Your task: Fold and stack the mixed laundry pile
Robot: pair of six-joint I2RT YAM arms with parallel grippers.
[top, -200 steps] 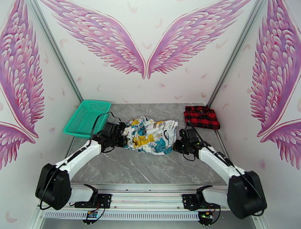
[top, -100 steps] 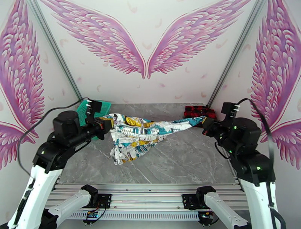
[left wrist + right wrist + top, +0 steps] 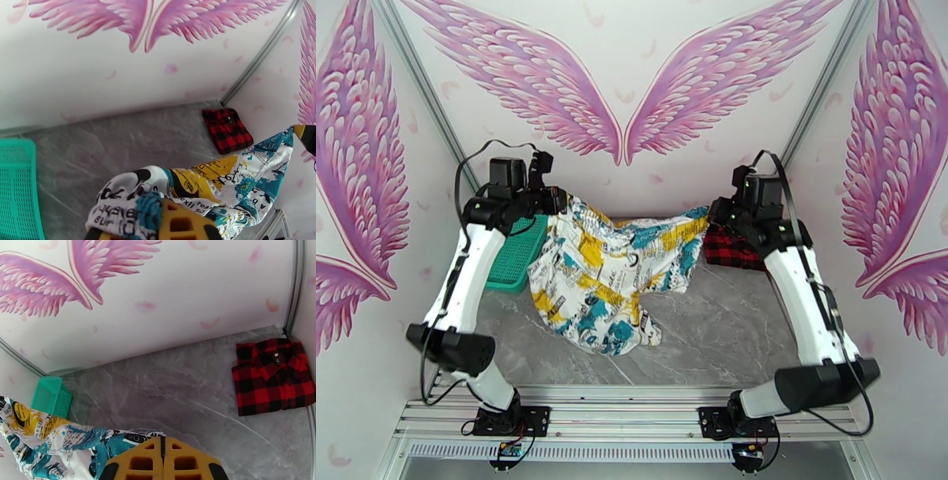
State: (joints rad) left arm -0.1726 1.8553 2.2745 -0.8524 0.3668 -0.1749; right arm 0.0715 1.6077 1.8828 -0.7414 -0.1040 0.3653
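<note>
We see the white garment, printed all over with yellow, teal and blue cartoons and black lettering, raised in the air and spread wide, held by its two upper corners. Its top edge sags in the middle and the cloth hangs down in loose folds. We cannot tell whether its lowest tip touches the table. The plaid garment, red and black, lies folded flat in a neat rectangle at the table's far right corner, collar toward the back wall.
</note>
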